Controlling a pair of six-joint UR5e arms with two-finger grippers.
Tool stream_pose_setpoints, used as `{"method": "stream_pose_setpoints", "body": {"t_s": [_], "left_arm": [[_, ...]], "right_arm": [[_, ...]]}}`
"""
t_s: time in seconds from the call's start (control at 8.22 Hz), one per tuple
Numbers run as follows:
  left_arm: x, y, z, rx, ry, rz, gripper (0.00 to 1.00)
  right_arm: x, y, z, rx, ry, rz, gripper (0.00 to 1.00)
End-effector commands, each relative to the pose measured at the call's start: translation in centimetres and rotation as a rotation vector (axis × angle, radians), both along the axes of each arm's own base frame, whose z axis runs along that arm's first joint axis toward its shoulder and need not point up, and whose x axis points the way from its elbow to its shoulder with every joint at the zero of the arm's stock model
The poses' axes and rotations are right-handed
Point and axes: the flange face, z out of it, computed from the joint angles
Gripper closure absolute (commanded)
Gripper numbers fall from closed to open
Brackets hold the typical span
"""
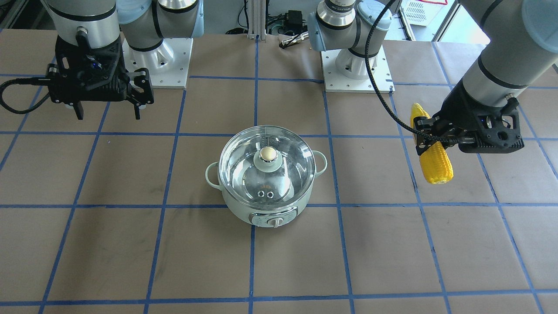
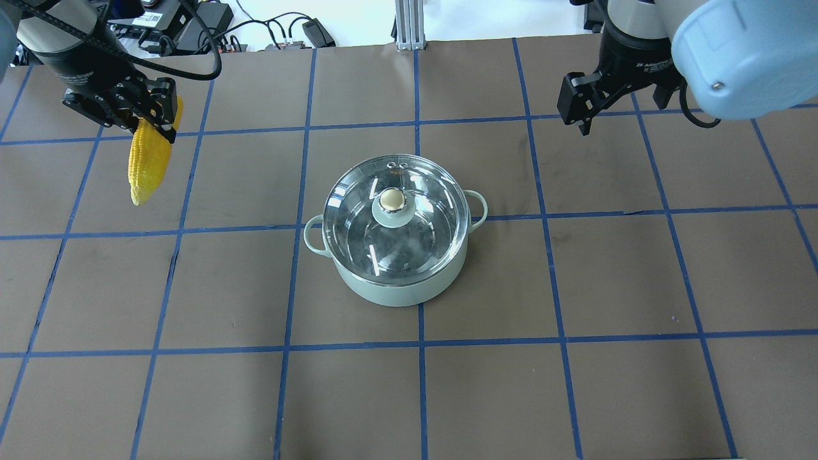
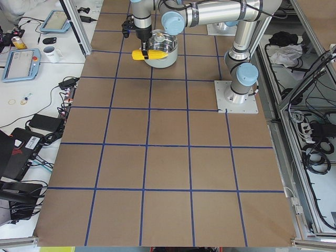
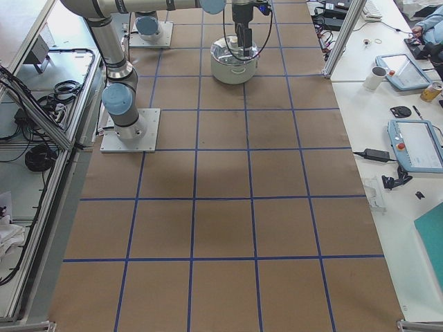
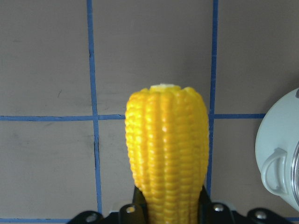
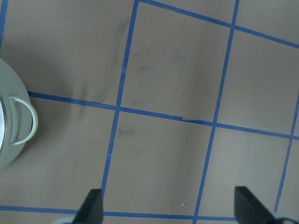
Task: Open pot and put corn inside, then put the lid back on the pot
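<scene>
Left of and below the spread, empty right tool (image 1: 108, 112), the lid (image 1: 285, 174) caps the pot (image 1: 237, 206), while the left tool (image 1: 429, 134) pinches the corn (image 1: 434, 163).

The pot (image 4: 234, 66) stands near the far end of the brown bench (image 4: 221, 228), which is gridded with blue tape. The right claw (image 4: 243, 45) hangs in front of it, too small to tell how its jaws stand. That arm's base (image 4: 123, 111) sits by the bench's edge. A white side bench (image 4: 360, 124) carries a mug (image 4: 377, 77), a tablet (image 4: 403, 70), a second tablet (image 4: 417, 144) and a black adapter (image 4: 377, 153).
</scene>
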Motion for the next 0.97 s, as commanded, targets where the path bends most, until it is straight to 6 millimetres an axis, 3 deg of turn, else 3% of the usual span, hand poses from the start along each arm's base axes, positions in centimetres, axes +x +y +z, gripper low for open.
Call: {"method": "stream_pose_setpoints", "body": {"t_s": [0.0,0.85], "left_arm": [[0.00,0.01,0.01,0.000,0.000,0.000,1.00],[0.00,-0.11,-0.18,-0.001,0.002,0.000,1.00]], "right_arm": [[-0.12,-0.24,0.16,-0.019,0.001,-0.002,0.00],[-0.15,-0.23,0.03,-0.017,0.004,-0.003,0.00]]}}
